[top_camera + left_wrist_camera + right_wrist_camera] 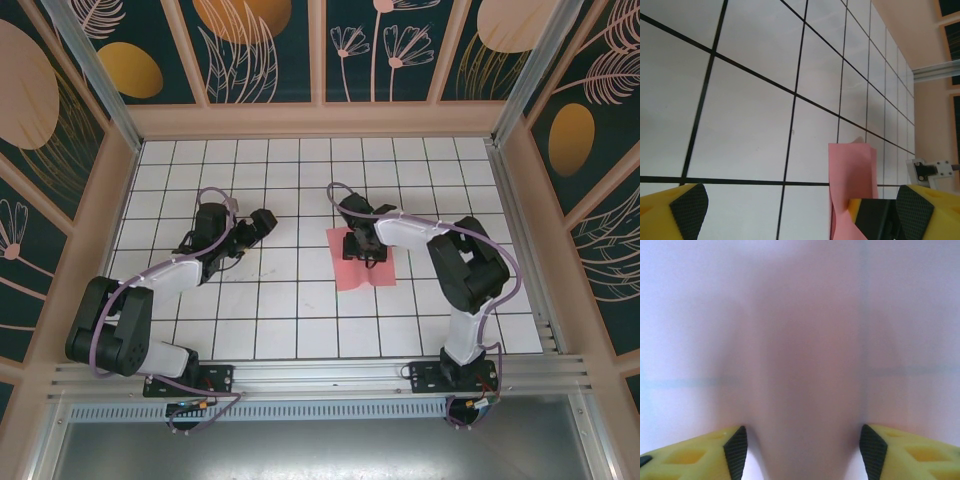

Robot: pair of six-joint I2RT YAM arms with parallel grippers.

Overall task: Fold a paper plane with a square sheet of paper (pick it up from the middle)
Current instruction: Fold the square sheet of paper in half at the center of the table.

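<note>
- My right gripper point(362, 246): lowered over the middle of the square sheet of paper point(350, 274). In the right wrist view its yellow plastic fingers point(912, 452) carry black pads and stand apart. A blurred pink mass spans the gap from pad to pad. I cannot tell whether the pads press on the paper.
- My left gripper point(262, 222): jaws wide open and holding nothing. It hovers over bare tile, well apart from the sheet on its right. The same yellow fingers point(670, 212) have diamond-textured black pads.
- Square sheet of paper point(852, 172): thin, matt, pink-red. It lies on the table right of centre, about midway between the near and far edges.
  - From above it is a four-sided patch whose edges are slightly skewed to the grid, with its near right corner reaching furthest right.
  - I cannot tell a long axis in that view.
  - In the left wrist view it reads as a narrower strip with an uneven end edge that rises to a small peak.
- Table point(260, 300): smooth white square tiles divided by thin black grid lines.
- Arms: black joint housings, white links and looping purple cable point(215, 195).
- Rail point(320, 375): brushed aluminium, running along the near edge.
- Enclosure panels point(260, 50): dark teal print with peach and ochre leaf and flower shapes, set in pale frames.
</note>
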